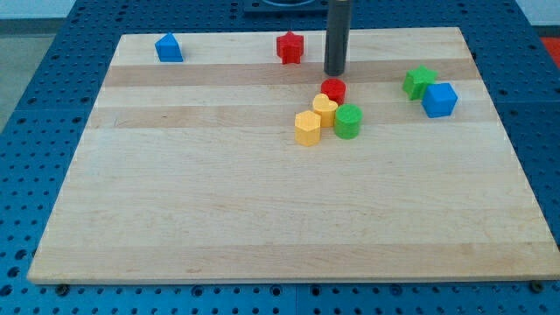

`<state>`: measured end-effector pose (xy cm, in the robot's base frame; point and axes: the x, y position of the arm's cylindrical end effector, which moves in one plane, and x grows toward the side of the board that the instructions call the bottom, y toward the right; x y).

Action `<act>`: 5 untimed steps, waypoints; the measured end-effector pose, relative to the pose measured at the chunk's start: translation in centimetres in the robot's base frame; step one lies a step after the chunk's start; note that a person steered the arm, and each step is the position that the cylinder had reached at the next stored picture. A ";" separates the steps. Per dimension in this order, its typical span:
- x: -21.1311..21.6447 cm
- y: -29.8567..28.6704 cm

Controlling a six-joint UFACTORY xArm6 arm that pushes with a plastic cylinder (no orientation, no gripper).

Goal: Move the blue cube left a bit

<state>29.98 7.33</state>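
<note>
The blue cube (439, 100) sits at the view's right on the wooden board (262, 210), touching a green block (419, 82) at its upper left. My tip (335, 73) is at the view's top centre, well left of the blue cube and just above a red cylinder (332, 89). The rod stands upright.
A yellow heart block (325, 109), a yellow hexagon block (307, 128) and a green cylinder (347, 121) cluster below the red cylinder. A red star block (290, 47) is left of the rod. A blue block (168, 48) sits at the top left.
</note>
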 end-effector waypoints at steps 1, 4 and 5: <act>2.7 0.2; 9.9 5.1; 13.3 5.8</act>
<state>43.26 13.14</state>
